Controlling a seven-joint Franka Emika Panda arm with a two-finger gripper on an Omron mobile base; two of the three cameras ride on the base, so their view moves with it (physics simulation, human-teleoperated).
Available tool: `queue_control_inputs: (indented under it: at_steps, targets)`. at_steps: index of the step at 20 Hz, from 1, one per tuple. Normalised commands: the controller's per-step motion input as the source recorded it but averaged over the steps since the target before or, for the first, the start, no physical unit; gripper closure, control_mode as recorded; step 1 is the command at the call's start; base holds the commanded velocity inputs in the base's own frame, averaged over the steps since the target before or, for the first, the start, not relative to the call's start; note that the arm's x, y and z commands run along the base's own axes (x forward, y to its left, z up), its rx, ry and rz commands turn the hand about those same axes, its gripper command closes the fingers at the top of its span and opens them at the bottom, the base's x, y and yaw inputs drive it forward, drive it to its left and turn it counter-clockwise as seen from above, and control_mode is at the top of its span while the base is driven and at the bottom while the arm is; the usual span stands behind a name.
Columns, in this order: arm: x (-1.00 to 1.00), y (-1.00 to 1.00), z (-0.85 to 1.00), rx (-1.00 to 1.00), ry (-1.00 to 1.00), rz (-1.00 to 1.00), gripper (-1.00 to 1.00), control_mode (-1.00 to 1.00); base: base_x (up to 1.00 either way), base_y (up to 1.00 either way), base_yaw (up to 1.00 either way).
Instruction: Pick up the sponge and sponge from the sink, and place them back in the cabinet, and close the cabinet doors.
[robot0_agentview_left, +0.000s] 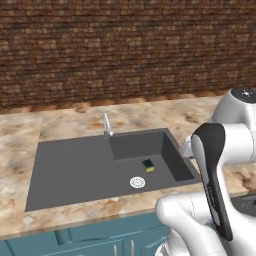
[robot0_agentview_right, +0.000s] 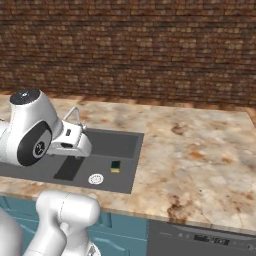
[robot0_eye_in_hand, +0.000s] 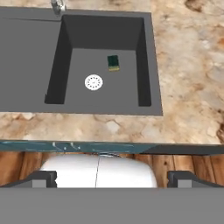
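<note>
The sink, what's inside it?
Inside the sink basin sits one sponge, green side up, near the back, and a round white drain in the floor. A second sponge can't be seen; in the right base view the arm covers part of the sink.

Left base view: set behind the arm (robot0_agentview_left: 215, 175) on its left, facing forward and down across the counter (robot0_agentview_left: 20, 145) to the brick wall (robot0_agentview_left: 125, 45), mid distance, arm at lower right. Right base view: same facing from the arm's right side, arm at lower left. Hand view: looks almost straight down from above the counter's front edge, nearer than the 2 base views. All 3 share the sink (robot0_eye_in_hand: 26, 57), its drain (robot0_eye_in_hand: 93, 82), 1 sponge (robot0_eye_in_hand: 113, 62) and, apparently, the faucet (robot0_agentview_left: 106, 125).
</note>
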Motion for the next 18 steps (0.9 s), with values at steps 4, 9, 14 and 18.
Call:
queue_control_inputs:
  at_steps: [4,9,14,18]
  targets:
    - [0.72,0.21,0.00,0.00,0.00,0.00,-1.00,-1.00,0.00,0.00,0.00]
    - [0.66,0.12,-0.02,0.00,0.00,0.00,-1.00,-1.00,0.00,0.00,0.00]
    - [0.58,0.00,-0.14,0.00,0.00,0.00,-1.00,-1.00,0.00,0.00,0.00]
    - [0.50,0.00,-0.21,0.00,0.00,0.00,-1.00,-1.00,0.00,0.00,0.00]
